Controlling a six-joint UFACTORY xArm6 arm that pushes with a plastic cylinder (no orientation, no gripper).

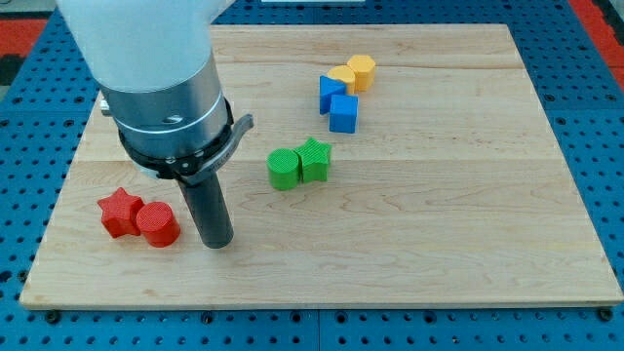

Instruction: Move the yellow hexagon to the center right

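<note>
pale wood board (468, 224), ribbed plastic-looking blocks (285, 169)

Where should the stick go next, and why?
Probably up and rightward toward the yellow hexagon. My tip sits beside the red cylinder at the view's lower left, far from it, so it must first travel there to push.

Seen from one camera only, set above the near edge of the table (468, 244) and tilted down across it toward the far edge. Close enough for the wooden top to fill nearly the whole frame, with blue pegboard (595, 88) at the margins. Arm (146, 68) cropped at the view's top left.
</note>
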